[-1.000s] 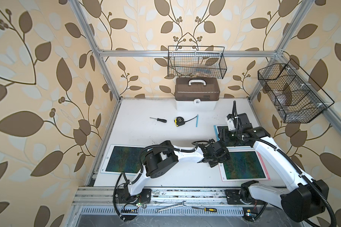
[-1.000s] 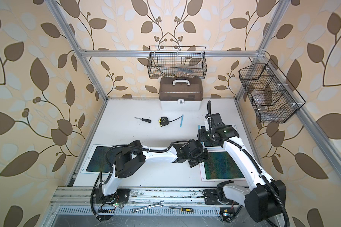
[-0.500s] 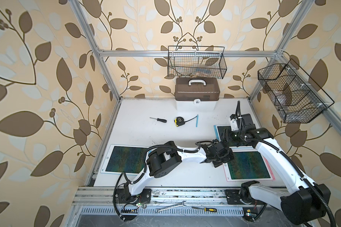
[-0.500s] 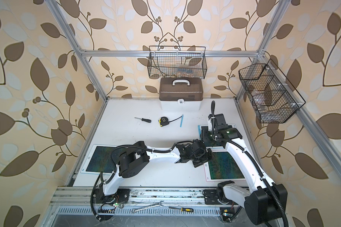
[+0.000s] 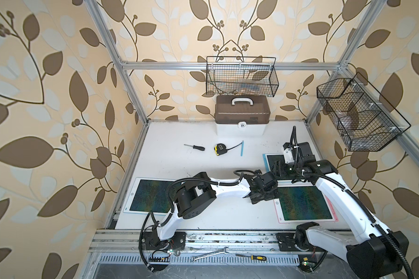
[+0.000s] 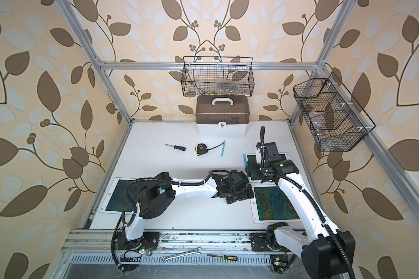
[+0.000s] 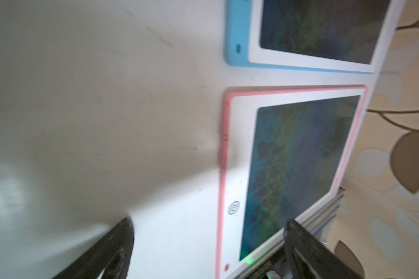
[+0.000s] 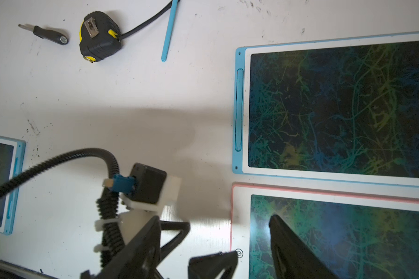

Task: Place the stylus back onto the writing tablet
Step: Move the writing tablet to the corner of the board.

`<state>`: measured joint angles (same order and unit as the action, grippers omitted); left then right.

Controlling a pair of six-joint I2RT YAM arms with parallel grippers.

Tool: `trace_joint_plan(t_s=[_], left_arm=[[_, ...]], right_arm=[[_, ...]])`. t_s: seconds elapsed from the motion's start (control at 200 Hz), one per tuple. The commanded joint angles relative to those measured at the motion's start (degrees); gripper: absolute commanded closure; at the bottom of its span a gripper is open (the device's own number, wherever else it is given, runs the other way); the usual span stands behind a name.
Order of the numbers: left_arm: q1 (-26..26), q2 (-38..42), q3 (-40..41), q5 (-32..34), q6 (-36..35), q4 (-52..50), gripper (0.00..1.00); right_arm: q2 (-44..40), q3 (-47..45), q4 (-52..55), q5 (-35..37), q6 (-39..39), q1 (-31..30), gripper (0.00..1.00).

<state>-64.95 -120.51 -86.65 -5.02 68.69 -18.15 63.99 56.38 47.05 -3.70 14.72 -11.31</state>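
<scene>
A light-blue stylus (image 5: 242, 148) (image 6: 223, 148) (image 8: 169, 31) lies loose on the white table, beside the tape measure's cord. The pink-edged writing tablet (image 5: 305, 203) (image 6: 276, 205) (image 7: 300, 169) (image 8: 336, 236) lies at the front right. A blue-edged tablet (image 5: 273, 160) (image 8: 336, 108) lies just behind it. My left gripper (image 5: 264, 195) (image 6: 240, 193) (image 7: 208, 241) is open and empty, low over the pink tablet's left edge. My right gripper (image 5: 277, 169) (image 6: 250, 169) (image 8: 213, 232) is open and empty, higher up, over the same corner and the left gripper.
A tape measure (image 5: 219, 149) and a small screwdriver (image 5: 195, 147) lie near the stylus. A brown-lidded toolbox (image 5: 242, 118) stands at the back wall. Another blue tablet (image 5: 153, 198) lies at the front left. Wire baskets (image 5: 356, 116) hang on the walls.
My left arm moved slightly left and the pink tablet shifted slightly right. My right gripper stayed nearly in place, and its jaws spread a little wider.
</scene>
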Motion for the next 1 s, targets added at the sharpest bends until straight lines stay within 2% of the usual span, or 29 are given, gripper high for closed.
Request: trace_joint_plan(t_s=[0.0,0.125,0.365,0.6,0.83,0.995], left_arm=[[1.13,6.02,3.45,5.43,-2.81,-11.63,0.03],[2.35,11.98,9.57,7.83,-1.27,-13.76,0.03],[5.71,24.91,22.87,12.44,3.4,-17.8,0.03],[10.59,38.57,31.72,15.89,6.8,-23.45,0.02],[21.05,52.58,37.4,16.86,4.02,-26.83,0.02],[31.09,56.02,39.09,13.35,-0.63,-27.02,0.02]], right_arm=[[-0.86,-1.35,0.7,-1.23,0.25,-1.01,0.28],[-1.46,-1.59,0.1,-1.44,1.72,-2.8,0.26],[-2.44,-2.19,-1.61,-0.88,4.63,-10.29,0.25],[-2.15,-3.04,-2.93,-2.63,5.1,-12.63,0.25],[-1.15,-2.91,-3.82,-3.14,5.63,-14.02,0.24],[0.58,-1.64,-3.2,-3.59,4.88,-15.36,0.23]])
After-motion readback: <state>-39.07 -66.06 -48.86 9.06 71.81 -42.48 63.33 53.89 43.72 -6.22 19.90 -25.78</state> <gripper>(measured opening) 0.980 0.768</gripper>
